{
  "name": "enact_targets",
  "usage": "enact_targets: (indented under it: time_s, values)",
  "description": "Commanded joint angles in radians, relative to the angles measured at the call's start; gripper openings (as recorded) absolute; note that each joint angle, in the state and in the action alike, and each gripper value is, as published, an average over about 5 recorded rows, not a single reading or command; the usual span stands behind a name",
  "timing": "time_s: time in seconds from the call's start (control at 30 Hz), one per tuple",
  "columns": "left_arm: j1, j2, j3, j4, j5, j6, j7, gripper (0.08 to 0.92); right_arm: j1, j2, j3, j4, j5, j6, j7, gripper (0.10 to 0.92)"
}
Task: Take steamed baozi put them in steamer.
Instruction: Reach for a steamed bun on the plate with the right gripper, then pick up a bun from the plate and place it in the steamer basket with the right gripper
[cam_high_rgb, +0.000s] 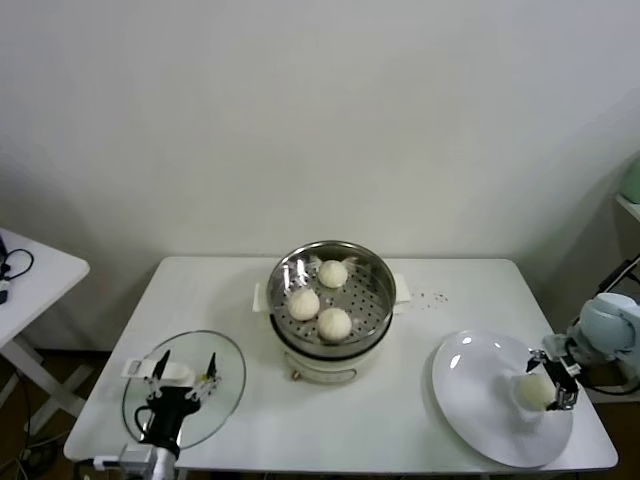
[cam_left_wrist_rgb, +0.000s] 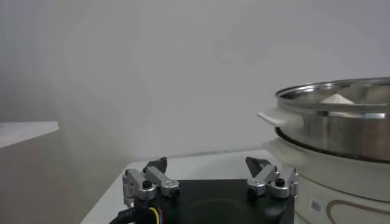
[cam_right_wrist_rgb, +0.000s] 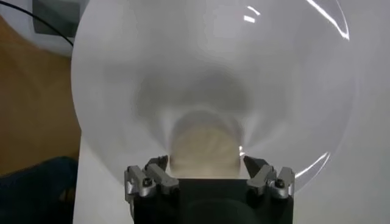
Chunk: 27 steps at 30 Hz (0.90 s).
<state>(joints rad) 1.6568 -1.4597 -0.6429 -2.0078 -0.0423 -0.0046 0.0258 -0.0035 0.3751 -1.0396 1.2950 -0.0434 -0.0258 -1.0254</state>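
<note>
White table (cam_high_rgb: 240, 300), pale wall (cam_high_rgb: 300, 110) — side table (cam_high_rgb: 30, 275)

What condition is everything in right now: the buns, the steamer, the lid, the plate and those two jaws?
steamer: uncovered, three baozi inside.
baozi in steamer: three, resting on the perforated bottom.
last baozi: on the plate, between the right gripper's jaws.
plate: holds only that baozi.
glass lid: off, flat on the table.
left gripper: open, above the lid.
right gripper: around the baozi, grip unclear.
</note>
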Motion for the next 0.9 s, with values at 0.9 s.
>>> enact_targets:
  time_s: [0.9]
  values:
    - [-0.006, 0.004, 0.006, 0.004, -0.014, 0.0, 0.002, 0.823, 0.224, 0.014, -0.044, 0.043, 0.297, -0.135, -0.089, 0.656]
